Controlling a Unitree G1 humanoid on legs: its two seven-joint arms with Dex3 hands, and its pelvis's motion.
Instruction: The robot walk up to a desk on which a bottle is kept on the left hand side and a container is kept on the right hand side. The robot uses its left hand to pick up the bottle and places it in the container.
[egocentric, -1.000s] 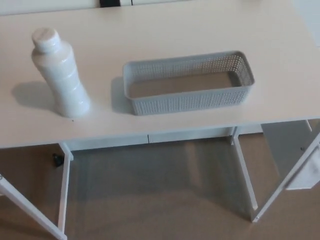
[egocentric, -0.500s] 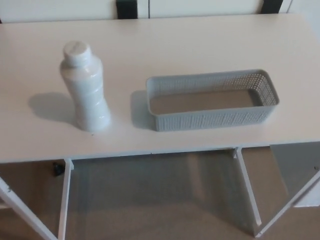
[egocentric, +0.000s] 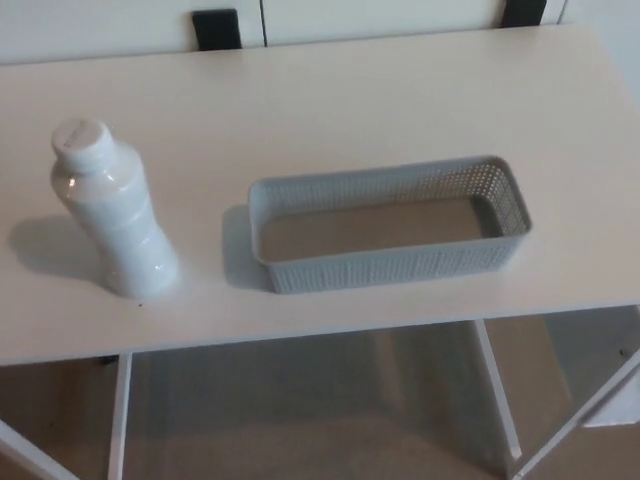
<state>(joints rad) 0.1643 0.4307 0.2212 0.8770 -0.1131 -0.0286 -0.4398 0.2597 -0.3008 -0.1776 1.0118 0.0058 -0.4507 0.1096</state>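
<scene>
Bottle (egocentric: 113, 215) stands upright at frame left, container (egocentric: 388, 236) lies lengthwise just right of it; neither hand shows, finger state unknown.

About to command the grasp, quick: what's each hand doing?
Left hand: not in view.
Right hand: not in view.
Bottle stands untouched on the desk.

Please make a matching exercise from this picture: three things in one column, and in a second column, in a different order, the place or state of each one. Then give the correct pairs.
Things:
1. bottle
2. basket
3. desk

Place or state:
A. grey, perforated walls, nothing inside
B. white top carrying the other two things
C. white, capped, standing upright at the left

Pairs: 1-C, 2-A, 3-B
</scene>
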